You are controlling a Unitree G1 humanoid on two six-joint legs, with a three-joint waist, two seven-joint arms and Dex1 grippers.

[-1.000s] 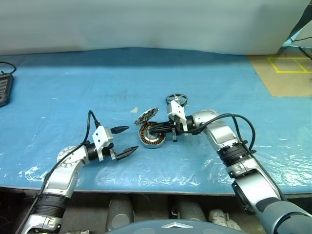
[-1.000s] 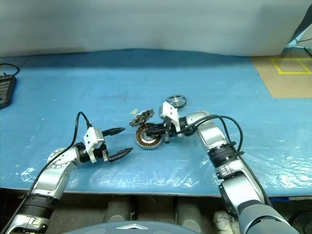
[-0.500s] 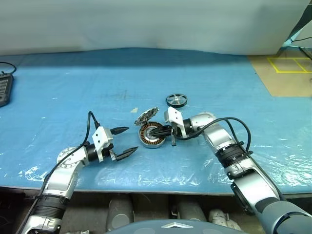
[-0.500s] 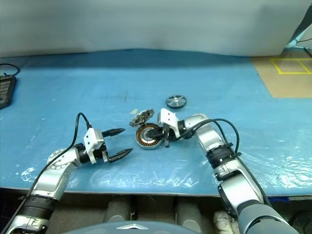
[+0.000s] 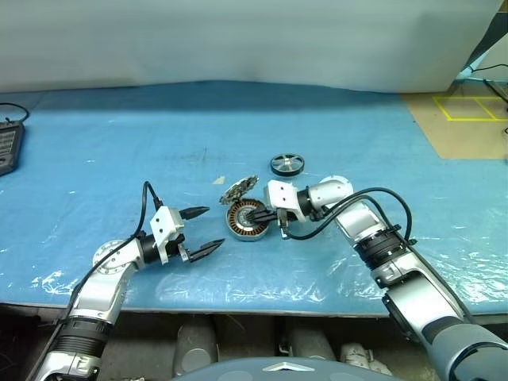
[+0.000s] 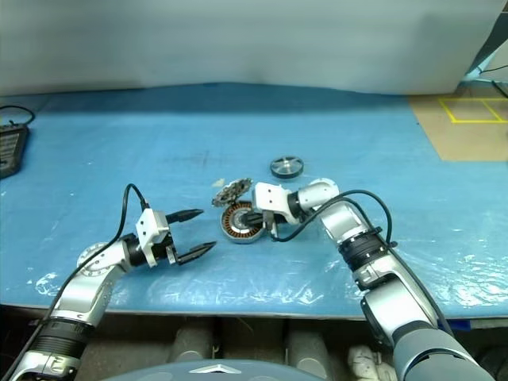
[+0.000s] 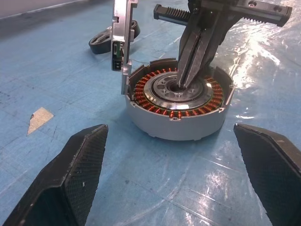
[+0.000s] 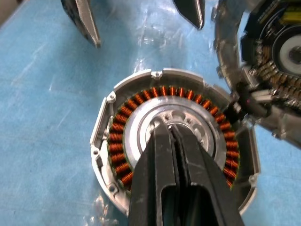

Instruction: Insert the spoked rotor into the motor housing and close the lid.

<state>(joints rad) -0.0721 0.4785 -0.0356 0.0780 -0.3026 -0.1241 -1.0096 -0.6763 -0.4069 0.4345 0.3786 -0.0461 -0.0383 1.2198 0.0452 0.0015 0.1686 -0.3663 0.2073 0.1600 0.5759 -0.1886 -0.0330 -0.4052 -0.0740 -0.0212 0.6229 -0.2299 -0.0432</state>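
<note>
While the left gripper (image 5: 200,230) hovers spread wide near the housing (image 5: 244,220), the right gripper (image 8: 172,131) has its fingers pressed together, tips at the housing's silver centre. Hinged at the housing's far edge, the lid (image 5: 238,189) stands open. Beyond lies the rotor (image 5: 286,164), apart.

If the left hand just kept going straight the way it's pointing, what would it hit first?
Most likely the round silver-grey motor housing with copper windings, dead ahead between the open left hand's fingers; the shut right hand pokes its silver centre.
</note>
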